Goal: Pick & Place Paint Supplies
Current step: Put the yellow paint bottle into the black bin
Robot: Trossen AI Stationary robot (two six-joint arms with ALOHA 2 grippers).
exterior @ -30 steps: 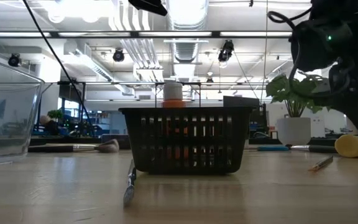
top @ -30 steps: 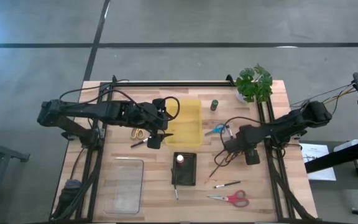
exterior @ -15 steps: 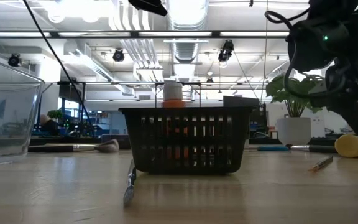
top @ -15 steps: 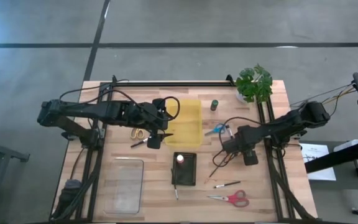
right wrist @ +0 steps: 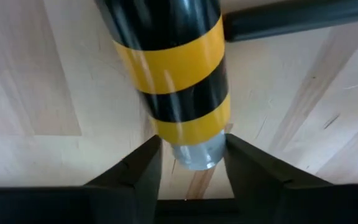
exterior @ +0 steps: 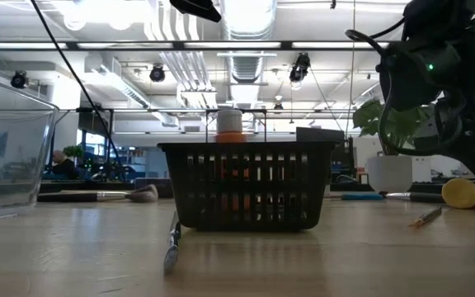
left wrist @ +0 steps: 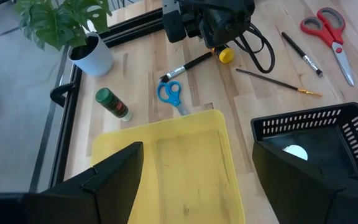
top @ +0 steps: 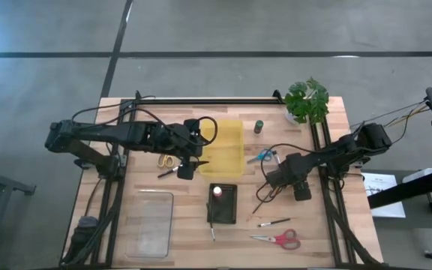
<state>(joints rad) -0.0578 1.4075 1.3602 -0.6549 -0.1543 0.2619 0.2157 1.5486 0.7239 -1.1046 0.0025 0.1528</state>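
The right arm reaches low over the right side of the surface (top: 126, 112), its pincer (right wrist: 188, 177) set down around a black-and-yellow banded bottle (right wrist: 173, 74) lying there. The fingers (right wrist: 132, 171) sit either side of its silvery end, though whether they truly grip it is hard to say.

The left arm hovers beside the yellow tray (left wrist: 173, 162), its pincer (left wrist: 194, 177) spread wide and empty.

A blue-handled pair of scissors (left wrist: 171, 93), a thin paintbrush (left wrist: 278, 84) and a black basket (top: 222, 202) lie close by the right pincer.
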